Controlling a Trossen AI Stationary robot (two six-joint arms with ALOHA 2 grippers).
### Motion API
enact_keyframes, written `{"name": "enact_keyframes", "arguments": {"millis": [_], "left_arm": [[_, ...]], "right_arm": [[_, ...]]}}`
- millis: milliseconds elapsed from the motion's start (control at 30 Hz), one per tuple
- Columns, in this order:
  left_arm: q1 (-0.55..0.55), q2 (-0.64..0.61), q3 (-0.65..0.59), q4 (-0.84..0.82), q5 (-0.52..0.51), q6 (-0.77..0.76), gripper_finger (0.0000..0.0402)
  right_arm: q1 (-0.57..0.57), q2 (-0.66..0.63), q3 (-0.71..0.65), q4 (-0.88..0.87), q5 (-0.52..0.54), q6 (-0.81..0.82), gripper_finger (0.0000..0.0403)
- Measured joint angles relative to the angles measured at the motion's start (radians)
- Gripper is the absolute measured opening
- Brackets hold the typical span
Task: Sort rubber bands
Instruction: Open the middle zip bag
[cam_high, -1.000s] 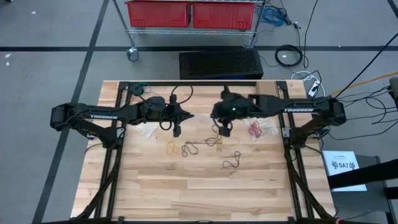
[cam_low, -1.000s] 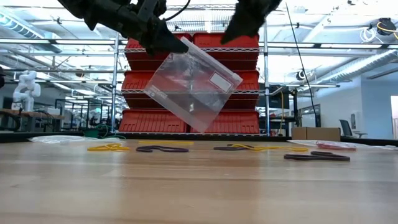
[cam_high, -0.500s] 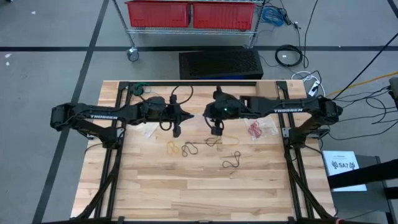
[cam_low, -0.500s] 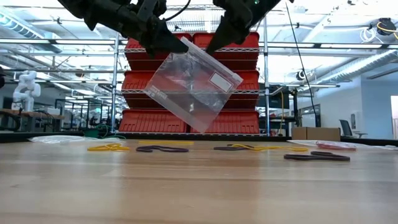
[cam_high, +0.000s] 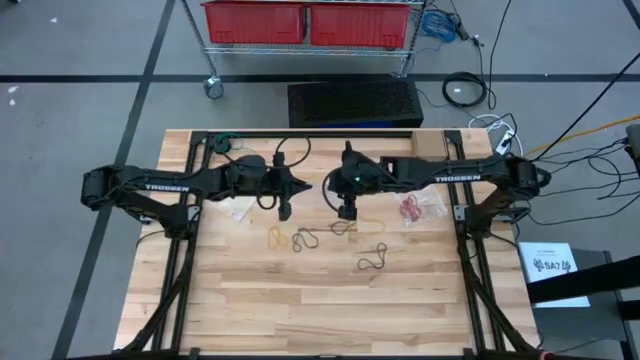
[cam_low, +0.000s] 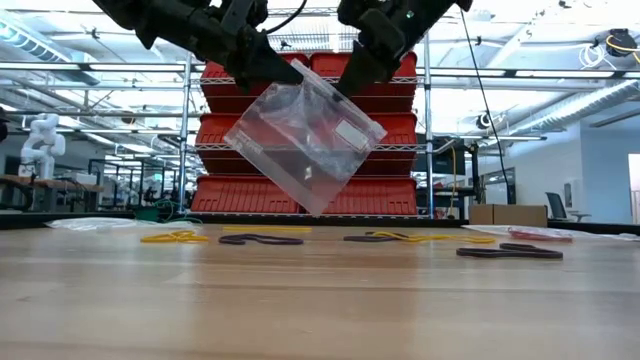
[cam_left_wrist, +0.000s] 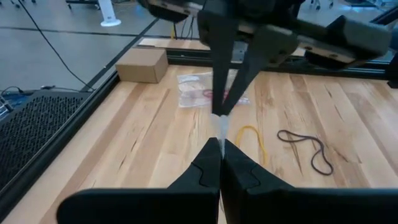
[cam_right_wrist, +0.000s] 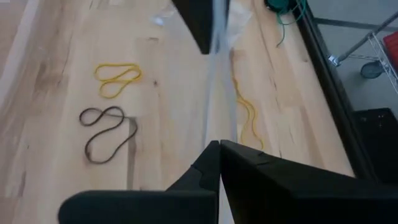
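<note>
Red bins (cam_low: 250, 165) fill the shelves behind the wooden table (cam_high: 300, 310). Both claws pinch one clear bag (cam_low: 305, 135) up in the air: left claw (cam_low: 285, 72) and right claw (cam_low: 345, 82), each squeezed tight on its top edge. Rubber bands (cam_high: 372, 258) lie loose on the table below; their count is hard to tell.

A bag (cam_low: 305, 135) hung above the table (cam_low: 320, 310), between two grippers. Rubber bands (cam_low: 260, 239) lay on the table beneath it.
</note>
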Motion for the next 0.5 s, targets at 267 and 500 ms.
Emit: {"name": "enact_keyframes", "arguments": {"millis": [267, 500], "left_arm": [[0.000, 0.000, 0.000, -0.002, 0.000, 0.000, 0.0000], [0.000, 0.000, 0.000, -0.002, 0.000, 0.000, 0.0000]], "right_arm": [[0.007, -0.008, 0.001, 0.019, -0.068, 0.025, 0.0000], [0.004, 0.055, 0.000, 0.054, -0.070, 0.040, 0.0000]]}}
